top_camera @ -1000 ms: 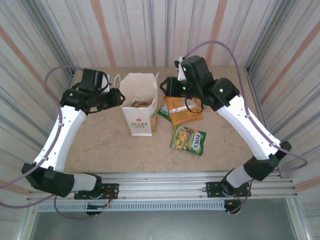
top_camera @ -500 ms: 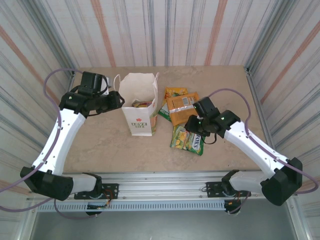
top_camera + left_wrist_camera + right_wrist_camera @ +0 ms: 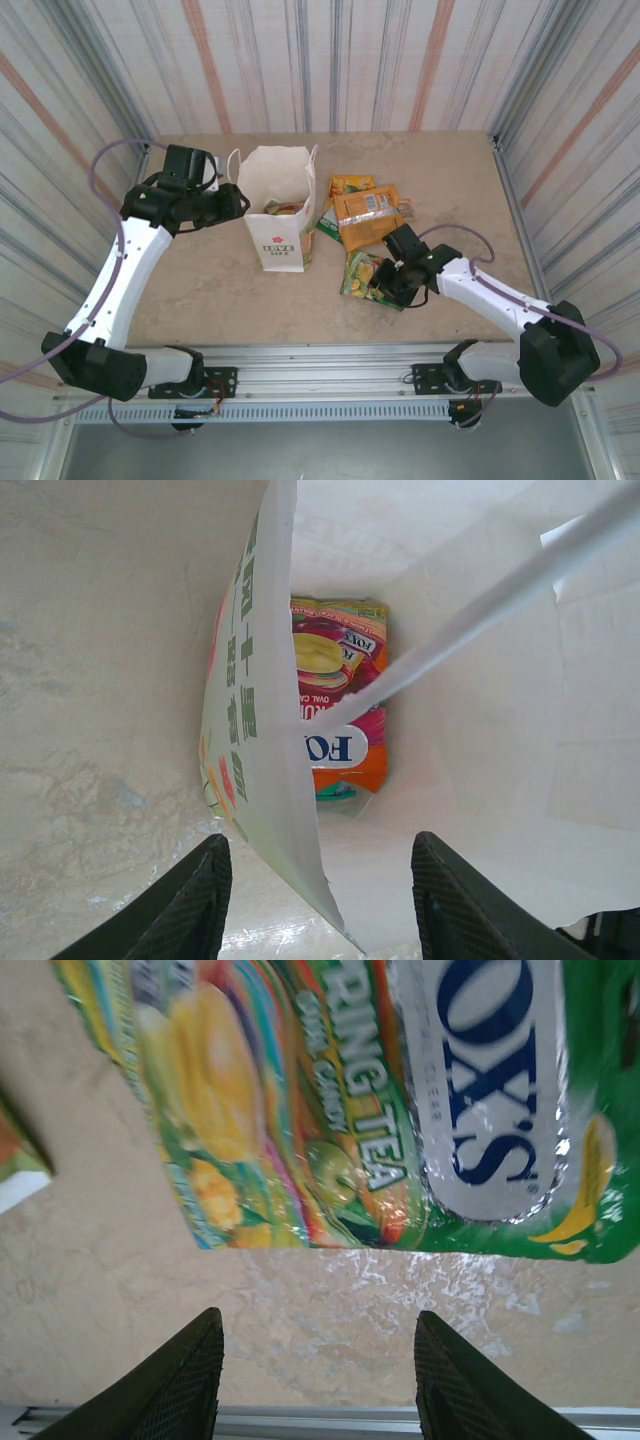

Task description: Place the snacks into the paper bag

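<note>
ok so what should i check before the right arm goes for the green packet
1. Right end effector open: ok.
2. Green packet flat on the table, just ahead of it: ok.
3. Packet between its fingers: not ok, they stop short of its edge.
4. Paper bag upright, mouth open: ok.
5. Left end effector astride the bag's wall: ok.
6. Room in the bag around the orange packet: ok.

The left arm (image 3: 120,265) rises from its base at the bench's (image 3: 210,290) near-left corner and reaches toward the far-left part. Its wrist is turned inward, so the left gripper (image 3: 236,198) points right with its jaws spread wide. The right arm (image 3: 490,298) stretches low from the near-right corner toward the bench's middle. The right gripper (image 3: 386,282) is angled downward, its jaws also apart.
</note>
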`<state>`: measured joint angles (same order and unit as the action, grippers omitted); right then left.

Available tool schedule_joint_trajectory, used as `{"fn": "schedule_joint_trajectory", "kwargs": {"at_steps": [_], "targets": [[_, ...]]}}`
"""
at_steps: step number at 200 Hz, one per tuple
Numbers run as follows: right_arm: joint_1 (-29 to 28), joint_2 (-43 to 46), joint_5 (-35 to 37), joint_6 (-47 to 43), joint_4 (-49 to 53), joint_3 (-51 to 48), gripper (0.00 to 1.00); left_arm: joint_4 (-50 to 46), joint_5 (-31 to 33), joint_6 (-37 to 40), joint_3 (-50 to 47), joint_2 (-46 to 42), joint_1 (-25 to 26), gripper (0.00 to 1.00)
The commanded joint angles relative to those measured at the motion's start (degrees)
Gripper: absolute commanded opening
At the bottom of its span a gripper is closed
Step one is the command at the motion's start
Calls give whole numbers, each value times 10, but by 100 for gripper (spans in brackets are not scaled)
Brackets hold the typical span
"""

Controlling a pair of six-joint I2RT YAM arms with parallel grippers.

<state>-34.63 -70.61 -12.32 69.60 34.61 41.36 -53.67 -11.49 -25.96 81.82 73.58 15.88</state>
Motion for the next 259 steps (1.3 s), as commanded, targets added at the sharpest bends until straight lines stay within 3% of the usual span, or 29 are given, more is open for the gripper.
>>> {"fn": "schedule_joint_trajectory", "kwargs": {"at_steps": [1, 88, 139, 201, 259], "targets": [[-10, -17, -20, 72, -64, -25, 53, 2, -4, -1, -2, -3, 2, 52], [26, -81, 23, -7, -90, -10, 58, -5, -6, 1, 5, 1, 2, 53], [103, -86, 41, -87, -102, 0, 58, -10, -5, 2, 14, 2, 3, 53], [183, -6, 35, -180, -79, 0, 57, -9, -2, 3, 11, 2, 3, 53], [184, 122, -7, -132, -32, -65, 55, -7, -2, 8, 13, 5, 2, 53]]}}
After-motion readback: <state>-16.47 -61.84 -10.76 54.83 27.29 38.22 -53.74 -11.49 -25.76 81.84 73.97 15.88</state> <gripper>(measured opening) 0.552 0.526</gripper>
